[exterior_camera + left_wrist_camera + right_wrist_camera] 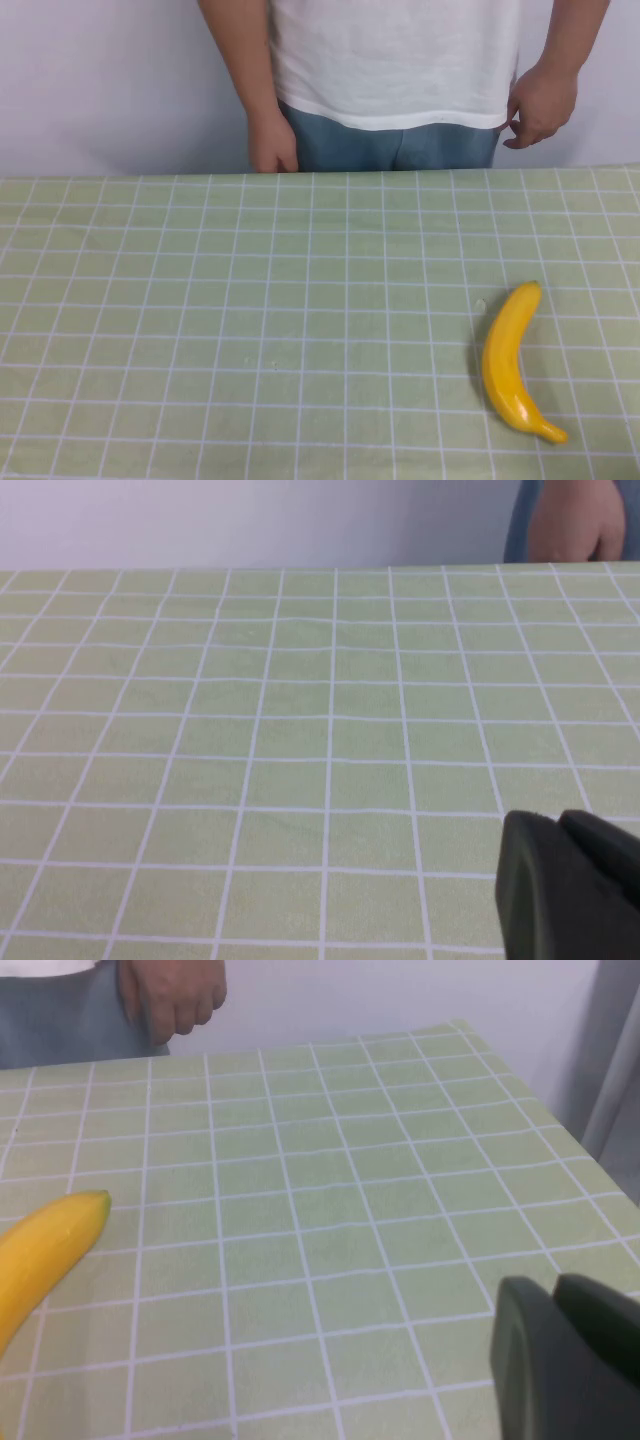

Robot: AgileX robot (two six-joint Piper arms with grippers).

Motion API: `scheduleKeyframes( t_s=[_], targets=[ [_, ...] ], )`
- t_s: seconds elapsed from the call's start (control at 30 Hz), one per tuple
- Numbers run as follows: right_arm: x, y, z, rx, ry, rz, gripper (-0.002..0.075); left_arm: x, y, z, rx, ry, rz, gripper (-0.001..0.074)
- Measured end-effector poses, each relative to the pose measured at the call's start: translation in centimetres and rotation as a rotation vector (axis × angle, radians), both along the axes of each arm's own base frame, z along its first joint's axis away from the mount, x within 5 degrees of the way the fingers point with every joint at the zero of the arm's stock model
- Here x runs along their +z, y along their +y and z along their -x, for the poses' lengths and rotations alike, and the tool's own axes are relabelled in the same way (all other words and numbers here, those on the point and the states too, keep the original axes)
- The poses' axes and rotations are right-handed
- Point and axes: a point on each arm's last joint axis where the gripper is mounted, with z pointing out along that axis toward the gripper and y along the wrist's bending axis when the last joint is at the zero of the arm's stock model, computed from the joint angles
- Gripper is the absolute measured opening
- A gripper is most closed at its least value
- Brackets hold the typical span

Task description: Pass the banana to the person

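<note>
Across the table's [200, 320] far edge stands one person [395, 70], arms hanging, neither palm offered (a handover could stall). One banana [510, 365] lies loose on the near right of the table; glossy and curved, it may roll or slip from a poor pinch. Two grippers wait low and back: right gripper [570, 1360] nearest the banana, left gripper [570, 885] well apart; both are shut, holding nothing.
</note>
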Motion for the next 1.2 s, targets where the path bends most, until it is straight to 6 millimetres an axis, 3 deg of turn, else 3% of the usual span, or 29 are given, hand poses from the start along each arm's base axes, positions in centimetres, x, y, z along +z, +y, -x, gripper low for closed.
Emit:
scheduleKeyframes(
  t_s=[1.2],
  targets=[
    [0.38,0.21,-0.11,0.024,-0.043,0.003,-0.0007,0.00,0.00,0.00,0.000,0.000,0.001,-0.0004]
  ],
)
